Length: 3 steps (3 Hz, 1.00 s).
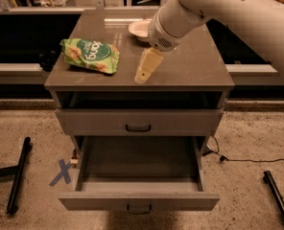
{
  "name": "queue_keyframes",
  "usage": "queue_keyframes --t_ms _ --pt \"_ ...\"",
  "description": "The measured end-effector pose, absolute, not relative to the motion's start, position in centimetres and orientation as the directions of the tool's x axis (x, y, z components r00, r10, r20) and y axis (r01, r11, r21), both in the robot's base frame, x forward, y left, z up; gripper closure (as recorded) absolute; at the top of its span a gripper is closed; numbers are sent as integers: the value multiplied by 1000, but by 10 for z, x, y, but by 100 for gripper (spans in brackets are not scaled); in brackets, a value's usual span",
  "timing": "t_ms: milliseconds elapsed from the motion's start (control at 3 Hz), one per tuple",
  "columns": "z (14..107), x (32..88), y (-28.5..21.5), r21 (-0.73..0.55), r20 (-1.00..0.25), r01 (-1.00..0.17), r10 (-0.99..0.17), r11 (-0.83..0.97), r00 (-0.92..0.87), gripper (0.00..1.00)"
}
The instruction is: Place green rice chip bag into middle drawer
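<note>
On the cabinet top (195, 66) the green rice chip bag (90, 55) lies left in view of my empty gripper (143, 71) near the front edge, the bag's long axis pointing toward it; whether the gripper is spread or closed, I cannot tell.

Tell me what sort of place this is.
Probably a robotics test area: a blue tape X on the speckled floor, a loose cable, black stand legs. The claw hovers over the grey cabinet top, beside the green rice chip bag.
</note>
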<state>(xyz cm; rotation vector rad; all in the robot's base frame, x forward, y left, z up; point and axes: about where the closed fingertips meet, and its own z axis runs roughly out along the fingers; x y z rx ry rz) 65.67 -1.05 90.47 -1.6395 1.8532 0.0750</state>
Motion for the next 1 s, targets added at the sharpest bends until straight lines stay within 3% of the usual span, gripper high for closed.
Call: queue_keyframes --t_ms 333,1000 --pt "905 657 -11 -369 -498 -904 -867 215 -3 0" --pt "893 716 38 -402 -534 -891 -844 209 43 0"
